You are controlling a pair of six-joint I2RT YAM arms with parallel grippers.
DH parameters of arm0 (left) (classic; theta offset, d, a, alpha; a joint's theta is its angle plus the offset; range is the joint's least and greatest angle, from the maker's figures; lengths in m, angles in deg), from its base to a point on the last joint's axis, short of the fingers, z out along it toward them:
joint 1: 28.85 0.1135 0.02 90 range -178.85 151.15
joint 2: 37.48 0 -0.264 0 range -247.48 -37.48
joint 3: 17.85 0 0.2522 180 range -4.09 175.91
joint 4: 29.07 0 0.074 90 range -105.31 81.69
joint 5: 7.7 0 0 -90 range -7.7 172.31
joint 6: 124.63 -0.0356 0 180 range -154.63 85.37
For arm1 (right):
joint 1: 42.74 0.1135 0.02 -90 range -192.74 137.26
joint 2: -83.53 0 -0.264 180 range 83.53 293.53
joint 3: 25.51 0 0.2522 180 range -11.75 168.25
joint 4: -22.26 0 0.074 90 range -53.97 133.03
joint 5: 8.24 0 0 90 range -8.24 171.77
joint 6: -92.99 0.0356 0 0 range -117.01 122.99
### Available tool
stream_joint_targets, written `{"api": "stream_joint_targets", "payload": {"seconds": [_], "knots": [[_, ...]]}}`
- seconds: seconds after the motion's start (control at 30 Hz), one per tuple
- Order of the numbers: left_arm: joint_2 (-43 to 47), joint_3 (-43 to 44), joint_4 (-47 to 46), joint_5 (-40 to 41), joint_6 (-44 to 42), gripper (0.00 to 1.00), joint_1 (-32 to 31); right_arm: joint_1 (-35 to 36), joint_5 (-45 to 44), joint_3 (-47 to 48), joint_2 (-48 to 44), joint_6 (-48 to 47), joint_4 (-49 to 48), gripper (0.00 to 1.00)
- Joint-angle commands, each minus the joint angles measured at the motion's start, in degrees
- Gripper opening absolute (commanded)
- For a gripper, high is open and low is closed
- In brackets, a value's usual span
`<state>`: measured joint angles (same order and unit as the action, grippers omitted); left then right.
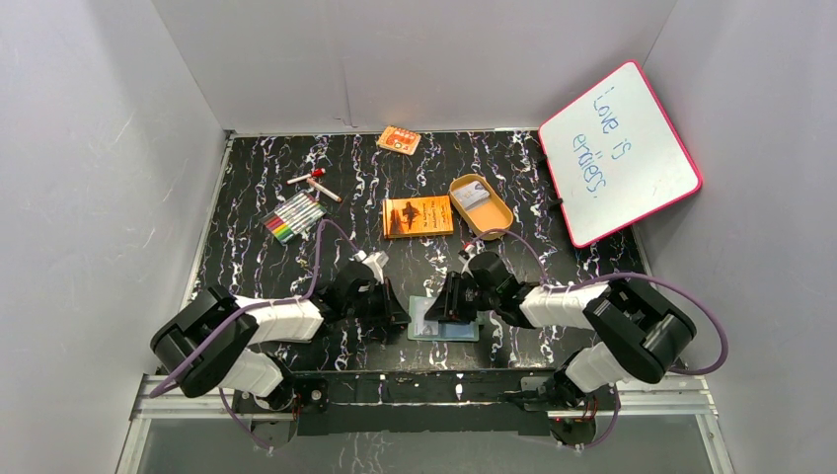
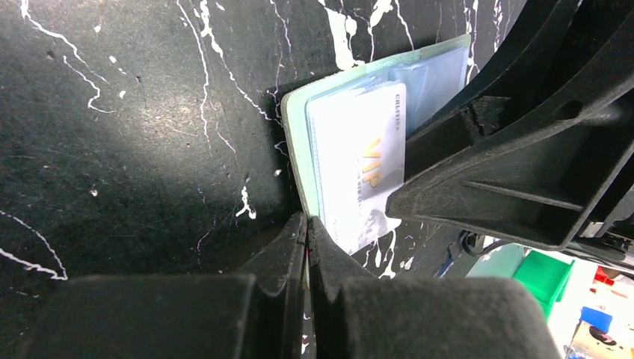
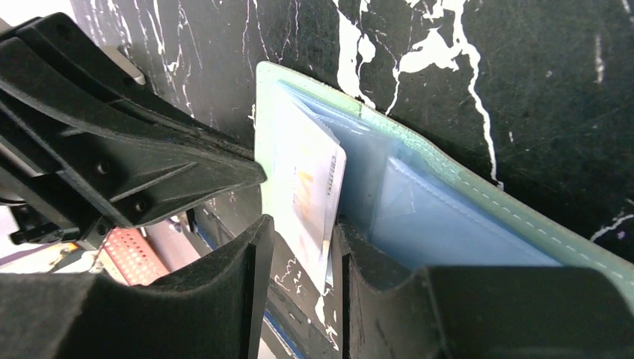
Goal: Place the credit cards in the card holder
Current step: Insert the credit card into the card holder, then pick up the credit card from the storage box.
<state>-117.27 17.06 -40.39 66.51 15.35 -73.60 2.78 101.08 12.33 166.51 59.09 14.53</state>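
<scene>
The card holder (image 1: 449,328) lies open on the table (image 1: 257,267), on the arms' side of the orange book (image 1: 418,216); a white card (image 2: 359,164) is only partly pocketed, so work remains; the left claw (image 2: 306,224) is clenched; the right claw (image 3: 303,224) straddles the card, grip unclear.

whiteboard (image 1: 620,153) says "love is" in blue marker, and the next word looks like "endless". the card (image 2: 357,172) has a gold "vip" on it, small print too tiny to read. can't read the orange book (image 1: 418,216) cover either.

Top view bright and even — wrist views dimmer, foregrounds blurred.
</scene>
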Motion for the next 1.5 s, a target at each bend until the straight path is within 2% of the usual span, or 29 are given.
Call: {"api": "stream_joint_targets", "payload": {"seconds": [0.0,0.17,0.5,0.6,0.9,1.13,1.47], "knots": [[3.50,-0.03,0.63,1.15,-0.27,0.00,0.02,0.98,-4.88,3.88,-3.26,-2.40,7.71,0.43],[6.43,-0.54,3.69,4.20,-0.56,0.00,0.02,1.02,-11.07,6.74,-7.71,-6.04,18.30,0.49],[10.98,-0.23,7.95,6.61,-1.09,0.02,0.01,0.98,-14.40,6.42,-14.83,-8.06,24.58,0.52],[13.81,-0.21,9.65,7.90,-1.43,0.07,0.02,0.93,-15.10,4.97,-17.60,-8.33,25.27,0.51],[15.76,-0.80,11.22,8.55,-1.13,0.02,0.02,0.93,-17.39,1.80,-19.39,-7.82,26.28,0.47],[19.86,0.76,13.09,10.25,-2.09,0.06,-0.01,0.56,-20.78,0.85,-20.85,-8.09,28.66,0.46],[12.69,5.48,6.97,3.63,-3.47,0.04,0.02,-0.41,-20.84,-1.02,-20.52,-7.84,27.23,0.39]]}}
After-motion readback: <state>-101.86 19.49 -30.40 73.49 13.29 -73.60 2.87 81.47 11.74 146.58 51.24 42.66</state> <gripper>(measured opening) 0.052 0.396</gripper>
